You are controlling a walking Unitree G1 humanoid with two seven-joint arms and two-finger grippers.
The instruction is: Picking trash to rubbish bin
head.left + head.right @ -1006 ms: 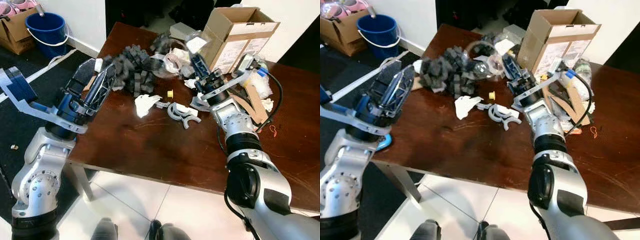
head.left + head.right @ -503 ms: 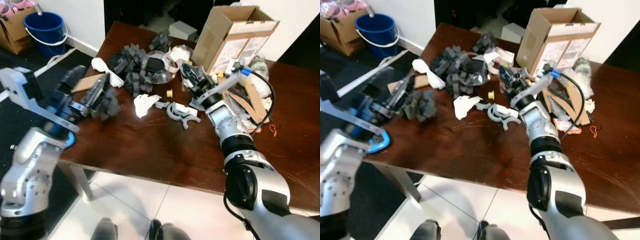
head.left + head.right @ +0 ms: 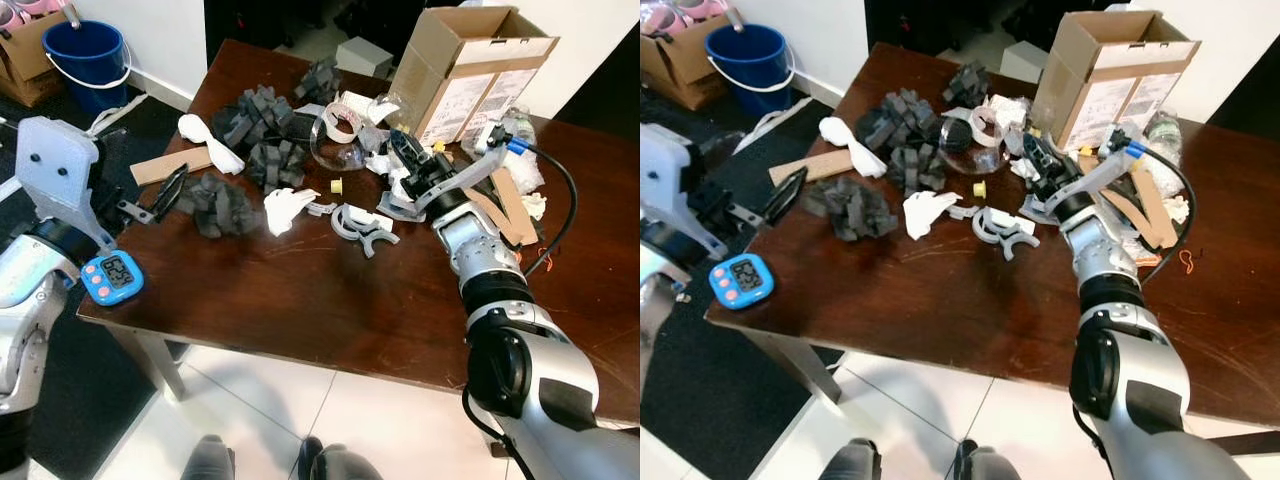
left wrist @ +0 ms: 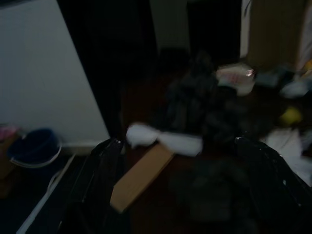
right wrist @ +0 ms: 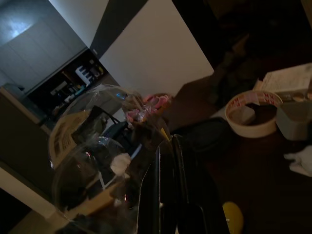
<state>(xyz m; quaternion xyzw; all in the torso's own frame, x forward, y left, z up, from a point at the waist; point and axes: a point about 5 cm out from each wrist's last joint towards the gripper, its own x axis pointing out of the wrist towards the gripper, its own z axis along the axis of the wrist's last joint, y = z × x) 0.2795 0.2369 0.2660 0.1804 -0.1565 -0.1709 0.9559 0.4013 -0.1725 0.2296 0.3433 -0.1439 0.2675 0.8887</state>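
Now the right gripper is pinched on a clear plastic container at the table's far middle. Well to the left, the left gripper stands open beside a loose grey foam clump, not touching. One cardboard box stands far right; one blue bucket sits on the floor.
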